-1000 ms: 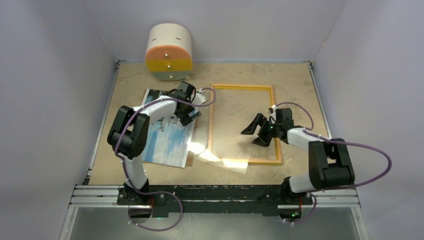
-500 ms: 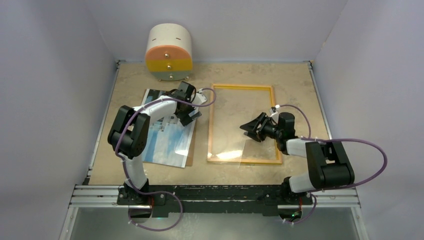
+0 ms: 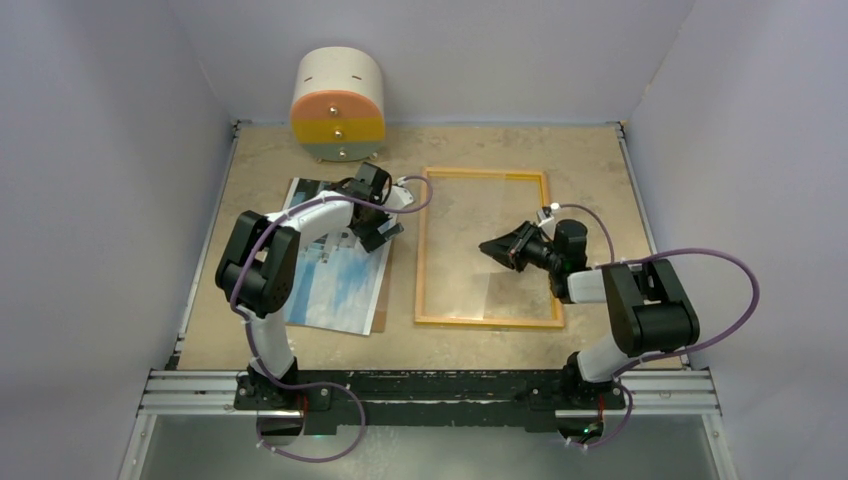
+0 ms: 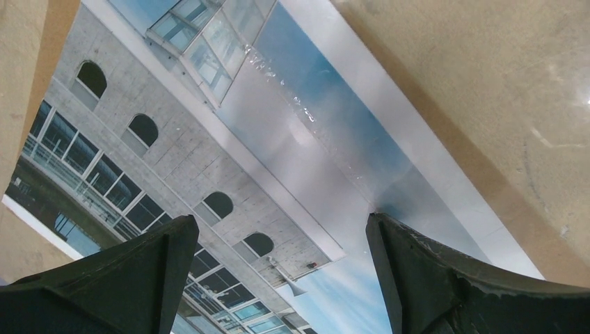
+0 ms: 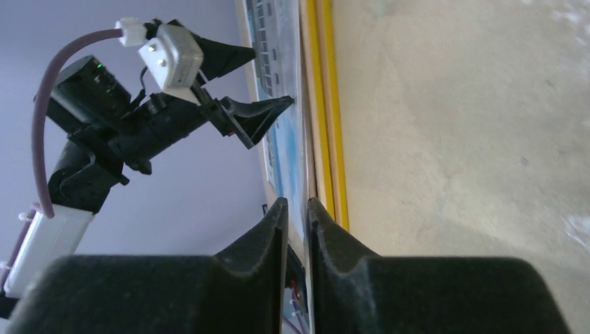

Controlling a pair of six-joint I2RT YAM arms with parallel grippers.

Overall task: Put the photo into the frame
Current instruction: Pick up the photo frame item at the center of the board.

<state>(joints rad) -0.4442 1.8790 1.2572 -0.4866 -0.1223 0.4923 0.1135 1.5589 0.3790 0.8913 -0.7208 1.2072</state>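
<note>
Left wrist view: left gripper spread wide above the photo; right wrist view: right gripper almost pressed together over the frame.

Left pincer wide open, pointing down, arm extended forward. Right pincer nearly closed, pointing left.

The frame is lying flat on the right half of the table, with a faint clear sheet showing inside its near part. The right gripper is pointing left over the frame's interior, its jaws nearly together. Just left of the frame, the photo is lying face up on a brown backing sheet, with the left gripper spreading wide over its far right corner. A banded drum-shaped box is standing near the far left corner.
</note>
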